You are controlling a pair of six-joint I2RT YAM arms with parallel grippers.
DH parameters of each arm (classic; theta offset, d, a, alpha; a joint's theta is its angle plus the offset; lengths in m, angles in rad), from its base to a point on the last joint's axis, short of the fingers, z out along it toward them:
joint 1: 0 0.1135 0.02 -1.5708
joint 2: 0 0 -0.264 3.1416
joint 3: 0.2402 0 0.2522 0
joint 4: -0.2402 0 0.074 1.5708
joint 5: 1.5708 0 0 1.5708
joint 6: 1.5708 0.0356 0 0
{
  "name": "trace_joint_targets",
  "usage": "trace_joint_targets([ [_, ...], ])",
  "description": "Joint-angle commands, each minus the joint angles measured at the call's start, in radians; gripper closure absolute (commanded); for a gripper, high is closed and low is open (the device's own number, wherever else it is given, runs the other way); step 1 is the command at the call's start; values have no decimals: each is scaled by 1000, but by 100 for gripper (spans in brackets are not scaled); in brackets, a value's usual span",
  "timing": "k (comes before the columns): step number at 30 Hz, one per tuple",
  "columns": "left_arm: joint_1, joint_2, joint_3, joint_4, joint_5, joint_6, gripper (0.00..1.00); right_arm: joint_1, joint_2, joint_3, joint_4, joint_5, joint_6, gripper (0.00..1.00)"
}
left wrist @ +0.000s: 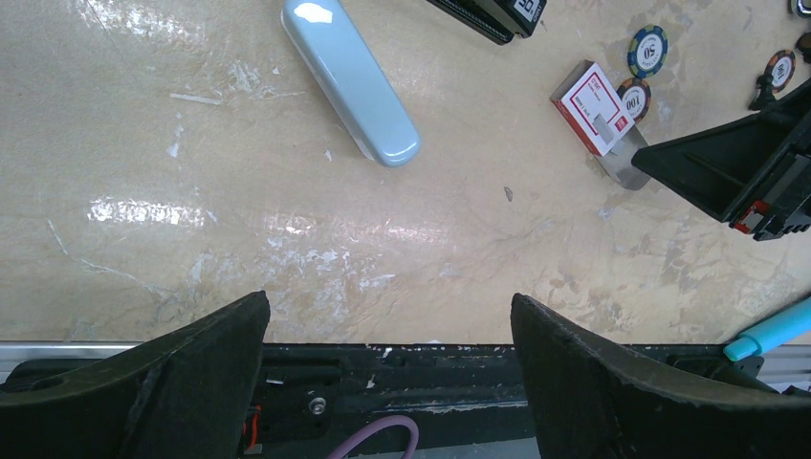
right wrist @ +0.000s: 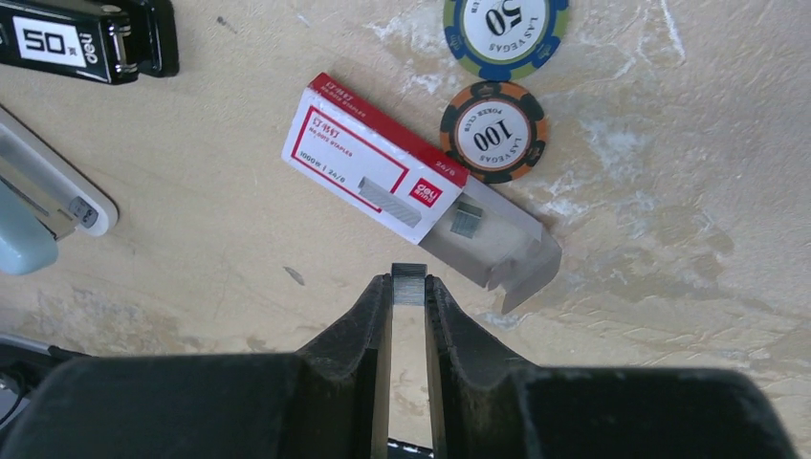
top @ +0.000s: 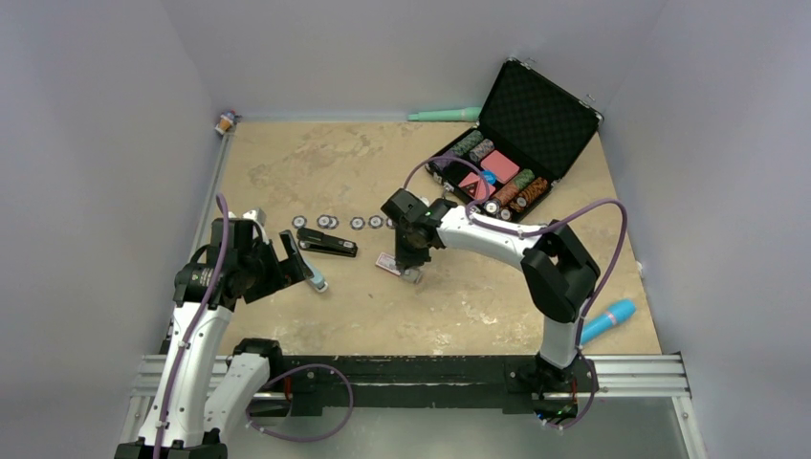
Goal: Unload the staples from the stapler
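The black stapler (top: pixel 327 245) lies shut on the table left of centre; its end shows in the right wrist view (right wrist: pixel 86 43) and in the left wrist view (left wrist: pixel 493 14). My right gripper (top: pixel 413 273) is shut on a small dark-grey strip of staples (right wrist: pixel 409 279) held between its fingertips, just above the table beside the red-and-white staple box (right wrist: pixel 368 158). The box's grey inner tray (right wrist: pixel 507 251) is slid out, with another small staple piece (right wrist: pixel 468 220) on it. My left gripper (top: pixel 301 266) is open and empty, near the stapler's left end.
A light-blue stapler (left wrist: pixel 351 81) lies by my left gripper. Poker chips (right wrist: pixel 494 131) lie beside the box and in a row (top: pixel 330 222) behind the black stapler. An open black chip case (top: pixel 536 105) stands at back right. A blue marker (top: pixel 608 320) lies front right.
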Motion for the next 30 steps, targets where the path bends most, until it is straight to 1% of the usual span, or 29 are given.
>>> trace_joint_targets([
  [1,9,-2,0,28,0,1,0,-14,-33,-21,41,-5,22,92],
  [17,9,1,0,28,2,3,0,-32,-24,-90,57,17,35,92],
  [30,8,1,-1,28,2,3,0,-52,-24,-96,40,64,62,91],
])
